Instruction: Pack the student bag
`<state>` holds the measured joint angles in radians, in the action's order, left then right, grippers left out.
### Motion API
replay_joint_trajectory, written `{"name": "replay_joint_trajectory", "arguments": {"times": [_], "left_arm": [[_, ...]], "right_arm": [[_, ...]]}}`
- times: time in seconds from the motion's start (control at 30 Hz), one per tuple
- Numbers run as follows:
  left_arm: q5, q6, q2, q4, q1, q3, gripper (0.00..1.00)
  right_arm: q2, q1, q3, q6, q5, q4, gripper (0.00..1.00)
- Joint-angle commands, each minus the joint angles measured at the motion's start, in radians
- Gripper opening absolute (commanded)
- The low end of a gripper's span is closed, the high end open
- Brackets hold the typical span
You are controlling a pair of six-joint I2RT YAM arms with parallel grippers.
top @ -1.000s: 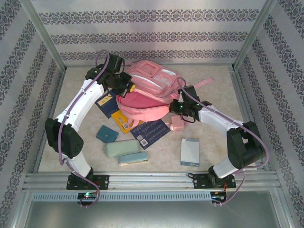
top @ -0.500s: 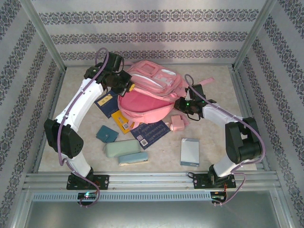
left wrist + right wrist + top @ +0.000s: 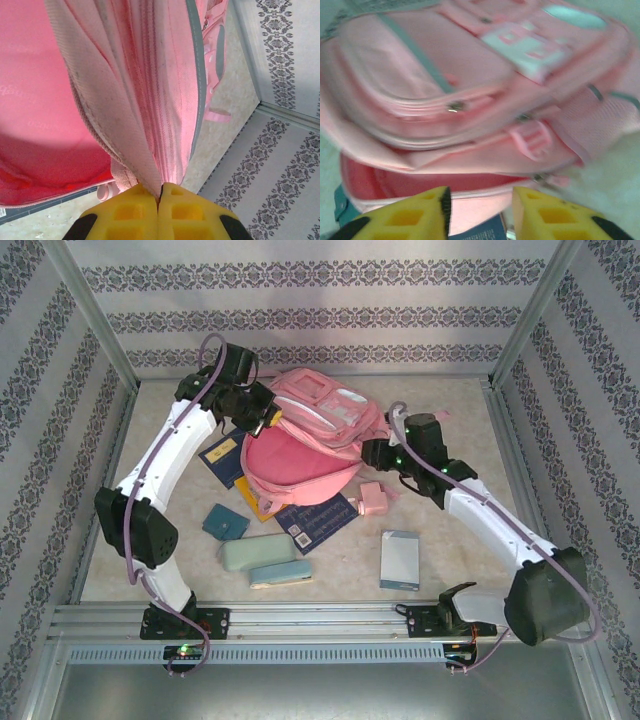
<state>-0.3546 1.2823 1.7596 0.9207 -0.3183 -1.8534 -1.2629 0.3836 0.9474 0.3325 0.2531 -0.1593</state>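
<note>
The student bag (image 3: 310, 435) lies at the upper centre of the top view, a big pink backpack resting on its back with the front pockets turned up and away. Its main compartment gapes toward the lower part of the frame, showing a deeper pink lining. Whether anything lies inside I cannot tell, as the opening is shadowed.

The left gripper (image 3: 262, 422) is at the bag's upper left edge. From the left wrist, its yellow fingers (image 3: 135, 210) are pressed together on the rim of the opening, pinching the zip seam and a fold of pink cloth (image 3: 150, 100). The right gripper (image 3: 372, 452) is at the bag's right side. In the blurred right wrist view its jaws (image 3: 480, 200) stand apart with nothing between them, just in front of the opening. That view also gives the front of the bag (image 3: 470, 85): stacked pockets, zip pulls, a pale patch and a pink buckle.

On the table below the bag the top view shows a dark blue book (image 3: 318, 520), a small pink item (image 3: 373, 500), a teal pouch (image 3: 225, 522), a pale green case (image 3: 257, 553) and a grey-blue notebook (image 3: 400, 560).
</note>
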Motion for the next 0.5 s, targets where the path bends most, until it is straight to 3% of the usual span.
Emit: {"name": "replay_joint_trajectory", "arguments": {"times": [0.0, 0.23, 0.47], "left_arm": [[-0.033, -0.04, 0.007, -0.018, 0.009, -0.042, 0.0], [-0.046, -0.054, 0.002, -0.019, 0.007, -0.03, 0.0], [-0.061, -0.044, -0.009, -0.035, 0.004, -0.014, 0.0]], "right_arm": [[-0.02, 0.059, 0.052, -0.203, 0.049, 0.076, 0.49], [-0.18, 0.204, 0.242, -0.452, 0.068, 0.022, 0.66], [-0.37, 0.249, 0.407, -0.484, 0.031, -0.045, 0.67]]}}
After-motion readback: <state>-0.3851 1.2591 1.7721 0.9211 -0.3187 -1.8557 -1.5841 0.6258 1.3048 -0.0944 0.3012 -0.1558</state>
